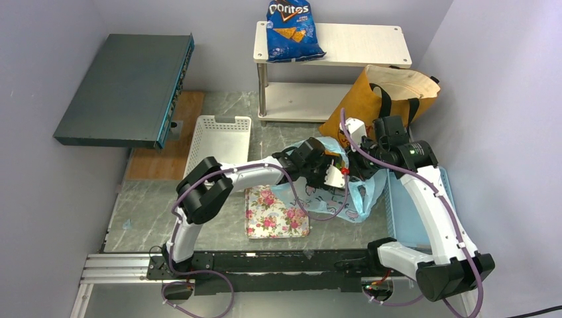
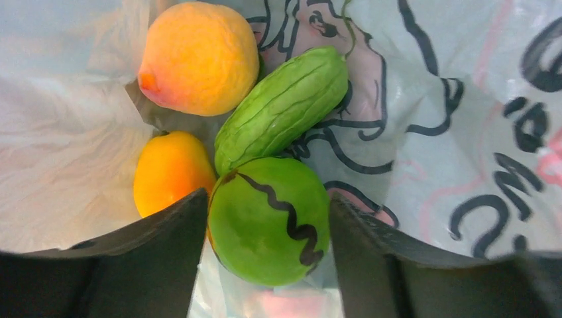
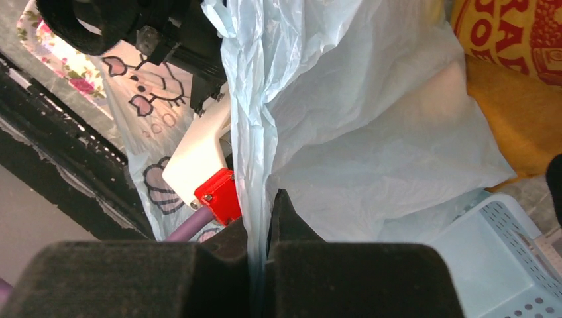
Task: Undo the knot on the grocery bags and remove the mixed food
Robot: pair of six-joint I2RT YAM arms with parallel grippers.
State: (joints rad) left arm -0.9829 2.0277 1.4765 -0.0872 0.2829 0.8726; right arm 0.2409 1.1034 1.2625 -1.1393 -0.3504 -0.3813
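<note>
The light-blue cartoon-printed plastic bag (image 1: pixel 361 195) lies open at mid-table. My left gripper (image 2: pixel 267 196) reaches inside it, its fingers (image 2: pixel 166 245) open on both sides of a green round fruit (image 2: pixel 268 222) with a black wavy line. Beyond it lie a long green vegetable (image 2: pixel 281 106), an orange-yellow mango (image 2: pixel 199 56) and an orange round fruit (image 2: pixel 169 169). My right gripper (image 3: pixel 262 212) is shut on a gathered edge of the plastic bag (image 3: pixel 252 119) and holds it up. The orange-tan tote (image 1: pixel 361 99) with black straps leans behind. No knot or can shows.
A white basket (image 1: pixel 222 139) stands at back left and a floral tray (image 1: pixel 272 212) lies in front of the bag. A light-blue basket (image 1: pixel 404 212) sits under my right arm. A white shelf (image 1: pixel 358 40) holds the blue Doritos bag (image 1: pixel 291 30). A dark flat box (image 1: pixel 126 86) is at far left.
</note>
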